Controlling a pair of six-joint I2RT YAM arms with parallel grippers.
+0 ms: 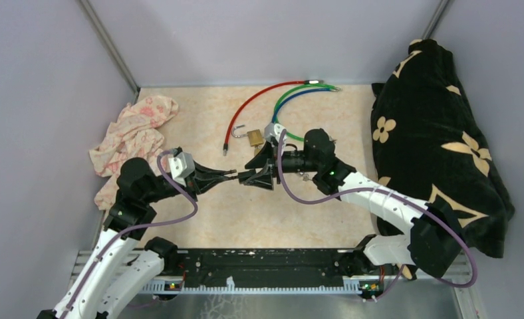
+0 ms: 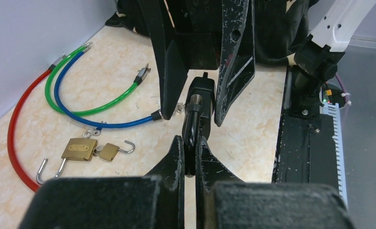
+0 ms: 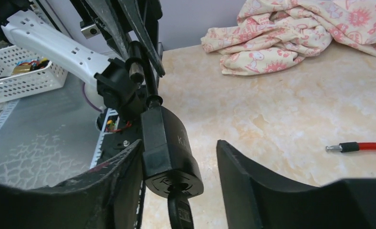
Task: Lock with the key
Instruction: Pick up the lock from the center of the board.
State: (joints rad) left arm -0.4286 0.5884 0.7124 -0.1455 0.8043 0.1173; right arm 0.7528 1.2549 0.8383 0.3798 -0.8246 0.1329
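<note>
A black padlock [image 3: 169,148] hangs in mid-air between the two arms, seen small in the top view as the lock [image 1: 247,177]. My left gripper [image 2: 191,143] is shut on its thin shackle end [image 2: 194,119]. A black key [image 3: 180,214] sticks out of the keyhole in the lock's underside. My right gripper [image 3: 179,143] stands open around the lock body. Its left finger [image 3: 124,162] lies against the body. Its right finger [image 3: 234,167] stands apart from it. In the top view the left gripper [image 1: 229,175] and the right gripper [image 1: 259,171] meet tip to tip.
Two brass padlocks [image 2: 83,149] lie open on the beige table by red [image 1: 246,106], green [image 1: 289,90] and blue cables [image 2: 100,121]. A pink cloth [image 1: 133,136] lies far left, a black flowered cloth [image 1: 439,126] right. A white basket [image 3: 21,71] sits beyond the table edge.
</note>
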